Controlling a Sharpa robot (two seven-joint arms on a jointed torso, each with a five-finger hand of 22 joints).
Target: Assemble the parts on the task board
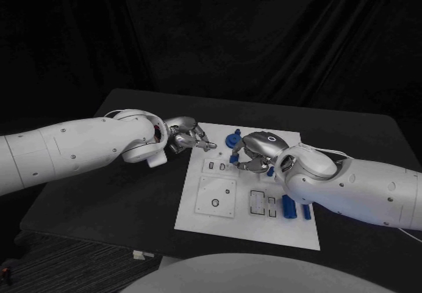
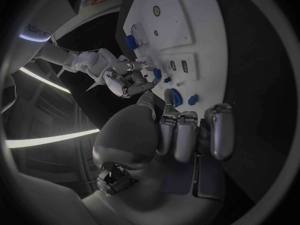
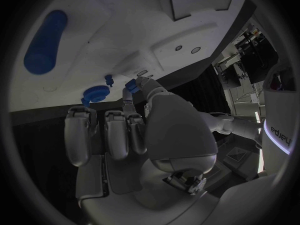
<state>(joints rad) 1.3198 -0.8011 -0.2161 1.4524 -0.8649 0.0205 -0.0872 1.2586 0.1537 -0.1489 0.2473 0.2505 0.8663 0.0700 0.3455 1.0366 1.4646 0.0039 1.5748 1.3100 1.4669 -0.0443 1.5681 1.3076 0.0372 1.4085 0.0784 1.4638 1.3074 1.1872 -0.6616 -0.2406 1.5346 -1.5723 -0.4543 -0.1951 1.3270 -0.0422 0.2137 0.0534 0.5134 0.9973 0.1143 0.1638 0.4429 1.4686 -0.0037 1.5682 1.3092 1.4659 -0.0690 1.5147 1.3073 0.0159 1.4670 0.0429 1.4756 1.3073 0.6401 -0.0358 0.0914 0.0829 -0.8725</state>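
The white task board (image 1: 250, 213) lies in the middle of the black table. My right hand (image 1: 255, 152) hovers over its far part and pinches a small blue part (image 3: 130, 85) between thumb and a finger; the other fingers (image 3: 106, 132) are curled in. The left wrist view shows the same hand (image 2: 128, 77) with that part (image 2: 157, 73) at its fingertips. A round blue part (image 1: 232, 140) and a small blue peg (image 3: 109, 78) stand on the board just beyond. My left hand (image 1: 189, 137) sits at the board's far left corner, its fingers (image 2: 187, 132) curled with nothing in them.
Long blue parts (image 1: 290, 206) lie in the board's near right area beside dark slots (image 1: 258, 202). A raised white square plate (image 1: 216, 196) with two holes sits on the board's near left. Bare black table (image 1: 114, 201) surrounds the board.
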